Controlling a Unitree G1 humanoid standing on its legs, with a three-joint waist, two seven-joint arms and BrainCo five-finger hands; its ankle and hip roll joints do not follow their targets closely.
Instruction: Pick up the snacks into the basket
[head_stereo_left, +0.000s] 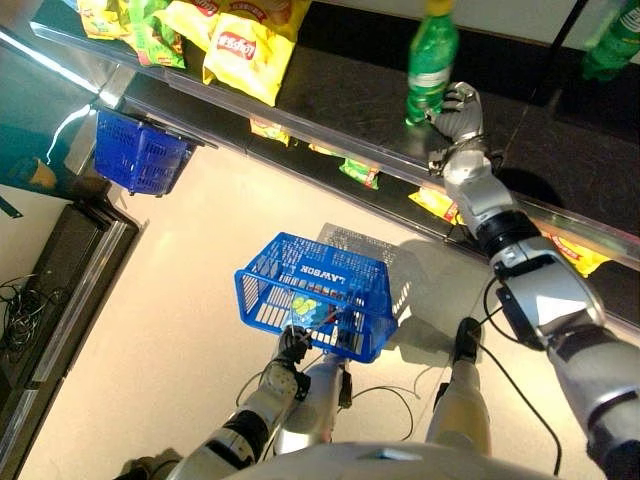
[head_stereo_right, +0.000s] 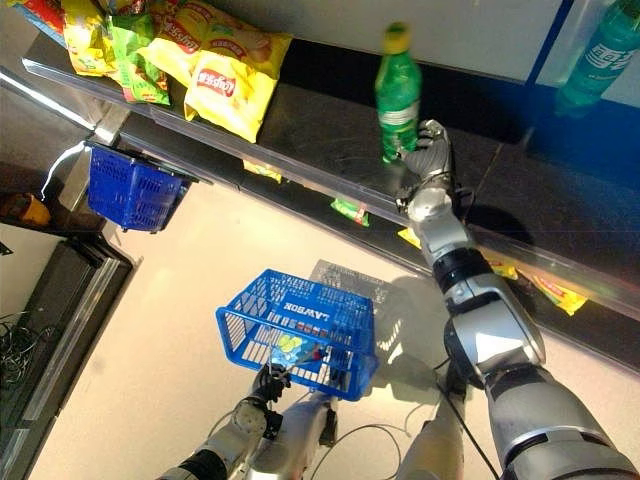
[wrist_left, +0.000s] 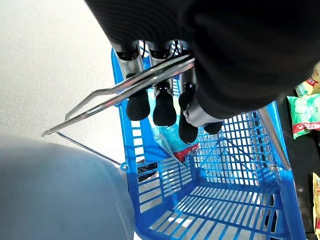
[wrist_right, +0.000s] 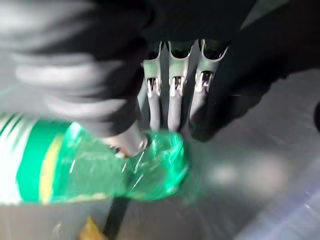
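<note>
Left hand (wrist_left: 165, 95) fingers hook the basket (head_stereo_left: 320, 290) handle (right hand (wrist_right: 170, 85) fingers straight beside upright bottle (head_stereo_left: 430, 65)).

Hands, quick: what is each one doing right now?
Left hand: shut on the metal handle of the blue plastic basket.
Right hand: open, straight fingers beside the base of the green plastic bottle on the dark shelf.

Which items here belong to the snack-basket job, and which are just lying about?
Job: blue basket hanging from left hand; snack packet inside; yellow chip bags on shelf; right hand by green bottle.

Lying about: second blue basket.
</note>
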